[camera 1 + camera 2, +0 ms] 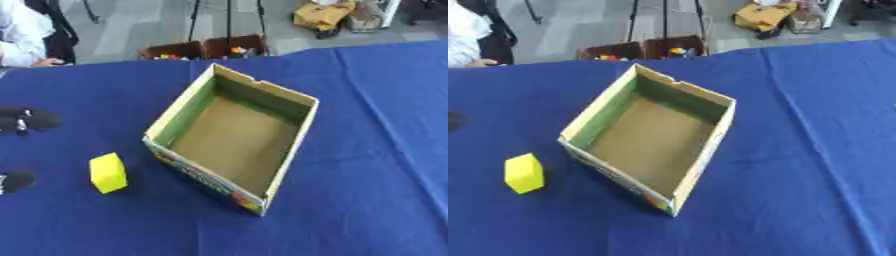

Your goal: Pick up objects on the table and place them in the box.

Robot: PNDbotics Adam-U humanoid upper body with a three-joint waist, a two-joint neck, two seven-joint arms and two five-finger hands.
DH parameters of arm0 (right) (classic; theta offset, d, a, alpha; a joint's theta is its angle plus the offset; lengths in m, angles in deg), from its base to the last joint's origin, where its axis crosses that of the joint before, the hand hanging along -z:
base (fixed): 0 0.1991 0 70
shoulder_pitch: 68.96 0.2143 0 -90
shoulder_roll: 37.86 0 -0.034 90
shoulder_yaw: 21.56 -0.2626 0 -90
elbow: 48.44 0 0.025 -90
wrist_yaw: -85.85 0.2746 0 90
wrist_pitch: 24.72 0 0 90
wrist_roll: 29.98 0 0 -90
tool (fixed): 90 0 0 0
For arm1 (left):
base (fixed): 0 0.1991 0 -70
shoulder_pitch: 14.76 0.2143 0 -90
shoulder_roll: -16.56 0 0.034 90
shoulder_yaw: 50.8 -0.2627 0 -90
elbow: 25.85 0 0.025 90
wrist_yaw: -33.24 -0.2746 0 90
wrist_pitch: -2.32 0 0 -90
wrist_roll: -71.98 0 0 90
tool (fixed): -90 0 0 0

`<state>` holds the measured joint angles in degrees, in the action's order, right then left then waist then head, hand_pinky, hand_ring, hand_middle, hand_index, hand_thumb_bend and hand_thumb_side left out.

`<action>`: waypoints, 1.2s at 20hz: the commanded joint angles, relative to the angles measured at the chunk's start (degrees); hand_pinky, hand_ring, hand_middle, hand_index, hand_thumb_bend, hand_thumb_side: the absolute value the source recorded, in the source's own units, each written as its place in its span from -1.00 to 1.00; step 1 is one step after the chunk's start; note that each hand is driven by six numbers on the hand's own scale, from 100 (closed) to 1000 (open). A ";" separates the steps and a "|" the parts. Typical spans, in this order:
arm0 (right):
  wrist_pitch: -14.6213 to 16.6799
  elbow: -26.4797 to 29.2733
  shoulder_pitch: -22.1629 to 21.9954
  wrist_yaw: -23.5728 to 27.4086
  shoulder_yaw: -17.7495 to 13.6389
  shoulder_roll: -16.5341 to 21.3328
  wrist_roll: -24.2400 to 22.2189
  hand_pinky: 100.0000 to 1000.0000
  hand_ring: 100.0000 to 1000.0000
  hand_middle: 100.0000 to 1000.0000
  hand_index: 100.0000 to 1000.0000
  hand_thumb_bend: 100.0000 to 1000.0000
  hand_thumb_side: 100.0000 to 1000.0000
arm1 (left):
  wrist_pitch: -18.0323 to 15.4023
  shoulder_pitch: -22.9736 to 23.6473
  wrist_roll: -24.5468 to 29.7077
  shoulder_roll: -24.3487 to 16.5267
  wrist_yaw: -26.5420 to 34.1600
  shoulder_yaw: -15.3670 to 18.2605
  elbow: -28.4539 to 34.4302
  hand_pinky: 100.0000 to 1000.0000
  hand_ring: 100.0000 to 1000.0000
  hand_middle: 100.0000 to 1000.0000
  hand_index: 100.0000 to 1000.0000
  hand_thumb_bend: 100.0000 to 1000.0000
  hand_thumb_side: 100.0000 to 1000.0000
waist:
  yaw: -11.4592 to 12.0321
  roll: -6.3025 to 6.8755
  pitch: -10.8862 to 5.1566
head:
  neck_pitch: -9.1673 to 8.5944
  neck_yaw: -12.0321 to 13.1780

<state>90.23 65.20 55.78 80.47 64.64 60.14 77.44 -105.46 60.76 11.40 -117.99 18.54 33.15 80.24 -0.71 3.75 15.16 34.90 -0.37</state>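
A yellow block lies on the blue tablecloth, just left of the open cardboard box. The box stands at the middle of the table, empty, with a brown floor and greenish inner walls. My left hand shows at the left edge as dark fingertips, up and left of the block and apart from it; another dark fingertip pokes in lower down, level with the block. Only these tips show, so the hand's state is unclear. The right hand appears in neither view.
Beyond the table's far edge stand two low brown boxes with small coloured things in them. A person in white sits at the far left corner. A yellow bag lies on the floor behind.
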 commanded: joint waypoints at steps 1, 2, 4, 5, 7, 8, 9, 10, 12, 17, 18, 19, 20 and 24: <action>-0.01 0.95 0.75 0.23 -0.03 0.95 -0.33 0.47 0.48 0.15 0.58 -1.00 -0.10 | -0.72 -1.24 2.52 -1.13 -2.53 -0.17 0.01 0.51 0.71 0.87 1.00 -0.24 0.97 | 0.03 0.89 -0.45 | -0.70 0.18; -0.03 0.95 0.75 0.26 0.02 0.92 -0.40 0.48 0.48 0.15 0.58 -1.00 -0.10 | -1.00 -1.64 3.28 -0.71 -3.29 -0.57 0.02 0.51 0.71 0.88 1.00 -0.20 0.99 | -0.10 0.94 -0.45 | -0.74 0.28; -0.10 0.95 0.70 0.32 0.12 0.86 -0.59 0.48 0.48 0.15 0.58 -1.00 -0.10 | -1.23 -2.90 4.76 0.21 -4.77 -1.50 -0.13 0.51 0.71 0.88 1.00 -0.19 1.00 | -0.16 1.02 -0.51 | -0.66 0.33; -0.13 0.95 0.67 0.35 0.16 0.83 -0.68 0.48 0.48 0.15 0.58 -1.00 -0.10 | -1.22 -3.60 5.48 0.65 -5.50 -1.83 -0.24 0.51 0.71 0.87 1.00 -0.19 0.99 | -0.13 1.04 -0.55 | -0.60 0.32; -0.20 0.95 0.64 0.43 0.27 0.72 -0.87 0.48 0.48 0.15 0.58 -1.00 -0.10 | -1.01 -5.08 6.91 1.55 -6.93 -2.38 -0.58 0.51 0.69 0.87 1.00 -0.18 1.00 | -0.09 1.10 -0.65 | -0.37 0.45; -0.23 0.95 0.61 0.47 0.30 0.67 -0.96 0.48 0.48 0.15 0.58 -1.00 -0.10 | -0.77 -5.93 7.74 2.14 -7.83 -2.55 -0.79 0.51 0.68 0.86 1.00 -0.16 1.00 | -0.08 1.10 -0.70 | -0.29 0.51; -0.26 0.95 0.58 0.51 0.33 0.64 -1.04 0.48 0.48 0.14 0.58 -1.00 -0.10 | -0.50 -6.69 8.39 2.68 -8.56 -2.74 -1.01 0.51 0.67 0.86 1.00 -0.16 1.00 | -0.06 1.10 -0.73 | -0.23 0.54; -0.28 0.95 0.57 0.54 0.36 0.59 -1.13 0.48 0.48 0.14 0.58 -1.00 -0.10 | -0.21 -7.37 8.85 3.18 -8.98 -3.01 -1.35 0.51 0.66 0.83 1.00 -0.13 1.00 | -0.08 1.09 -0.77 | -0.16 0.63; -0.30 0.95 0.56 0.61 0.41 0.52 -1.28 0.48 0.48 0.14 0.58 -1.00 -0.10 | 0.51 -8.71 9.61 4.13 -8.91 -3.72 -2.67 0.49 0.64 0.81 1.00 -0.10 1.00 | -0.15 1.09 -0.84 | -0.09 0.82; -0.41 0.95 0.42 0.67 0.42 0.41 -1.56 0.48 0.48 0.14 0.57 -1.00 -0.10 | 1.97 -11.58 10.97 6.65 -6.81 -5.04 -5.95 0.46 0.59 0.77 1.00 0.04 1.00 | -0.36 1.21 -0.91 | -0.12 0.96; -0.43 0.95 0.37 0.67 0.40 0.41 -1.60 0.48 0.48 0.14 0.58 -1.00 -0.10 | 2.31 -11.88 11.14 7.15 -6.36 -5.19 -6.48 0.44 0.58 0.77 1.00 0.11 1.00 | -0.38 1.26 -0.92 | -0.14 0.91; -0.46 0.95 0.30 0.67 0.37 0.41 -1.63 0.48 0.48 0.14 0.58 -1.00 -0.10 | 2.76 -12.18 11.27 7.63 -5.87 -5.38 -7.04 0.42 0.58 0.77 1.00 0.11 1.00 | -0.38 1.30 -0.92 | -0.15 0.87; -0.50 0.95 0.25 0.68 0.35 0.38 -1.65 0.48 0.48 0.14 0.58 -1.00 -0.10 | 3.25 -12.44 11.41 8.06 -5.44 -5.59 -7.61 0.41 0.58 0.78 1.00 0.12 1.00 | -0.39 1.35 -0.93 | -0.18 0.85; -0.66 0.95 0.06 0.66 0.32 0.31 -1.84 0.48 0.48 0.13 0.58 -1.00 -0.10 | 5.09 -13.46 11.05 9.48 -4.48 -6.18 -9.38 0.40 0.57 0.80 1.00 0.07 1.00 | -0.40 1.46 -0.97 | -0.25 0.76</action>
<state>89.60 65.20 55.26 80.93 65.30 59.66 75.80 -100.98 48.27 22.59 -107.52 13.51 26.67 71.06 -1.11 4.30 15.16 34.70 0.39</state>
